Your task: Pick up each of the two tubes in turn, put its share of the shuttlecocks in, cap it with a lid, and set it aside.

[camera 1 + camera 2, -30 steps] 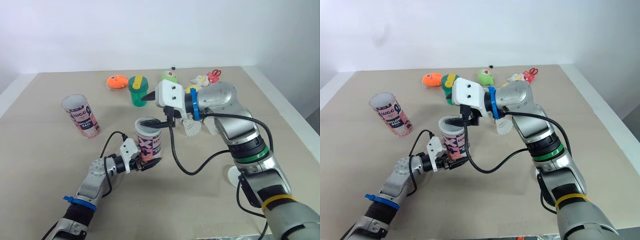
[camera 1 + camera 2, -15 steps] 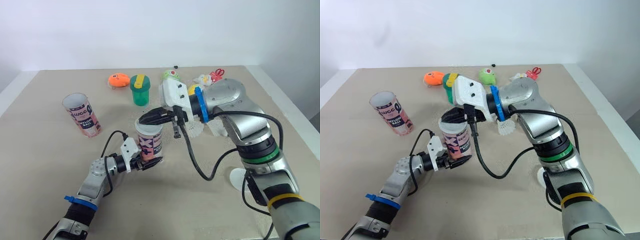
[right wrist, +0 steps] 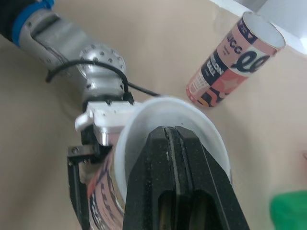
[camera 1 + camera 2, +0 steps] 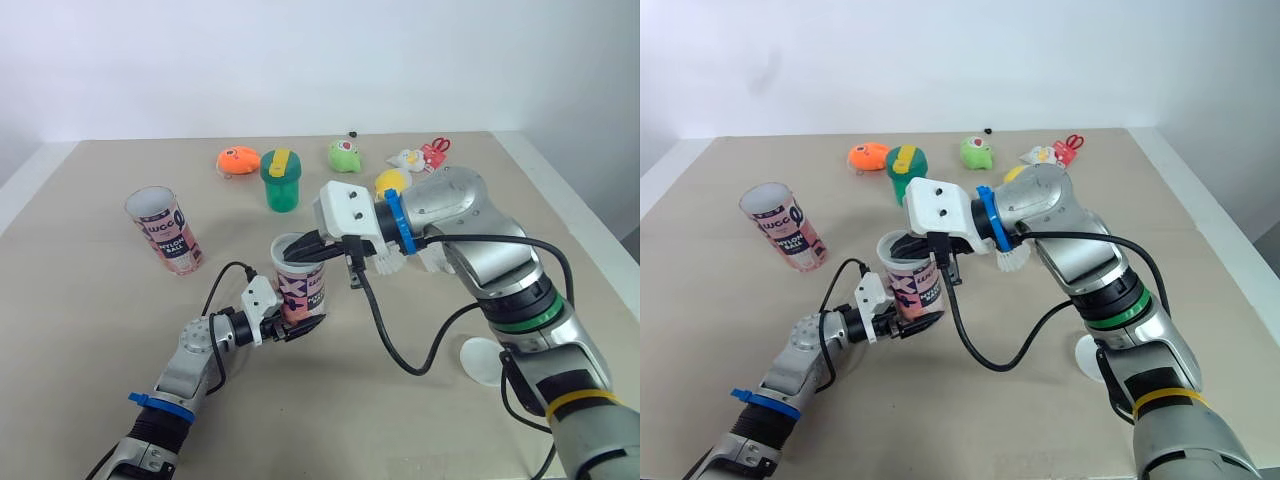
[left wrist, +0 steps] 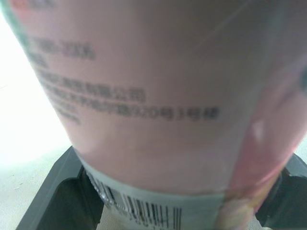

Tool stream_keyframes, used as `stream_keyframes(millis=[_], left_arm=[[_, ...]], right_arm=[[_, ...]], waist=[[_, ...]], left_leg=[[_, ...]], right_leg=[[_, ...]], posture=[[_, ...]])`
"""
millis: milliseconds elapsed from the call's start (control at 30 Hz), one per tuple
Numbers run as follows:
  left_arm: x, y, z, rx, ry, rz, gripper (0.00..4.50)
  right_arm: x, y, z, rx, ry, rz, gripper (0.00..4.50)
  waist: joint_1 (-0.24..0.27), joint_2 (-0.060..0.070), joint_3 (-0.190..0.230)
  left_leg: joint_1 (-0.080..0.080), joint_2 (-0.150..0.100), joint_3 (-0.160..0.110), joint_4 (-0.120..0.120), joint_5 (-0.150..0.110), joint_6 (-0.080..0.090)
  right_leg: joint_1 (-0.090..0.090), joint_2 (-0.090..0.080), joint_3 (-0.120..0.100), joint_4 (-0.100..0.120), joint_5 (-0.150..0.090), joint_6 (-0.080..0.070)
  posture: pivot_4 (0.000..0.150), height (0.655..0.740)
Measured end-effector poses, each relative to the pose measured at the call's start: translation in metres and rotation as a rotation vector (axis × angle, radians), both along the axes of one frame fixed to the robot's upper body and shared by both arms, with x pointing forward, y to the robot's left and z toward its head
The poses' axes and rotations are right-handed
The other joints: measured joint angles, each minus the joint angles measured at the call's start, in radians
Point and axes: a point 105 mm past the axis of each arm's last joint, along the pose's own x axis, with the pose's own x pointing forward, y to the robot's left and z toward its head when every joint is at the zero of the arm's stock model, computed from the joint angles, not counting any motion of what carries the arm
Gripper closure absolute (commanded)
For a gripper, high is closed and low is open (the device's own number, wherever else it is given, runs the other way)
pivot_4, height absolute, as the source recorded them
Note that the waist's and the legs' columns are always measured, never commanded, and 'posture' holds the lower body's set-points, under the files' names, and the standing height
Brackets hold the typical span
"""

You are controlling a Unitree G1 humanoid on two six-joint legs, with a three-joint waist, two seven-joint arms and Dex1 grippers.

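Note:
A pink printed tube (image 4: 300, 288) stands upright near the table's middle, and my left gripper (image 4: 290, 323) is shut on its base; its black fingers (image 5: 57, 191) flank the tube (image 5: 144, 96). My right gripper (image 4: 287, 246) is shut, with its fingertips dipped into the tube's open mouth (image 3: 211, 139) and nothing visible between them. A second pink tube (image 4: 163, 230) stands open at the left. White shuttlecocks (image 4: 1012, 260) lie behind my right wrist, partly hidden. A white lid (image 4: 480, 360) lies flat under my right forearm.
Along the back lie an orange toy (image 4: 236, 160), a green cup (image 4: 281, 182), a green frog toy (image 4: 343, 155), a yellow ball (image 4: 390, 180), a white toy (image 4: 405, 158) and red scissors (image 4: 433, 150). The table's right edge runs close to my right arm.
My right gripper has gone from open to shut and lowered its tips into the held tube's mouth. The left gripper and both tubes have stayed put.

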Motion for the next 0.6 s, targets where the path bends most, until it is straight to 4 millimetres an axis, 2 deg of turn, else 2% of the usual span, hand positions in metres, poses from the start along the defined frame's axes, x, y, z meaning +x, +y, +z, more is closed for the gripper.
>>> stream_keyframes(millis=[600], left_arm=[[-0.0009,-0.0002,-0.0044,0.024,0.007,0.004,1.06]], right_arm=[[0.0001,-0.0109,-0.0050,-0.111,-0.089,-0.004,4.45]], waist=[[0.000,0.005,-0.006]], left_leg=[[0.003,0.000,0.000,0.000,-0.001,-0.002]], right_leg=[[0.003,0.000,-0.001,0.000,-0.002,-0.001]], posture=[[0.150,0.7400]])
